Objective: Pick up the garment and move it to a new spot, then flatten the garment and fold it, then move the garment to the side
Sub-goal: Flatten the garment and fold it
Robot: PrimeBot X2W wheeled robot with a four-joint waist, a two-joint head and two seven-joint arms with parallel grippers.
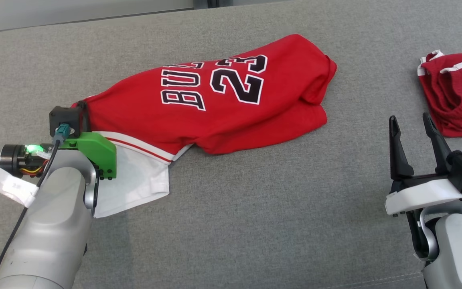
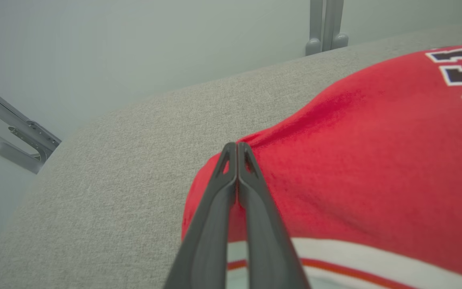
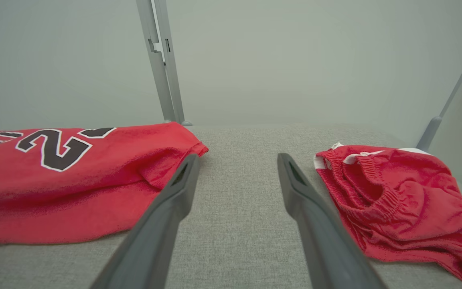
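Left end effector [image 2: 237, 147] pinched shut on the red jersey's [image 2: 355, 152] edge at its fingertips; right end effector [image 1: 410, 124] gapes wide. Expect light, limp cloth; you should grip hems.

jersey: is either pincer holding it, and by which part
Left pincer is shut on the jersey at its red edge, just above the white striped band. Right pincer is open, holding nothing.

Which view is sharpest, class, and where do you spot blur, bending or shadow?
Head view: soft even light, jersey lettering crisp, thin shadow under its edge. Left wrist view: the lens bows the edge of the grey surface; the shut left pincer blurs near the bottom. Right wrist view: the open right pincer softens near the lens; the shorts look clear.
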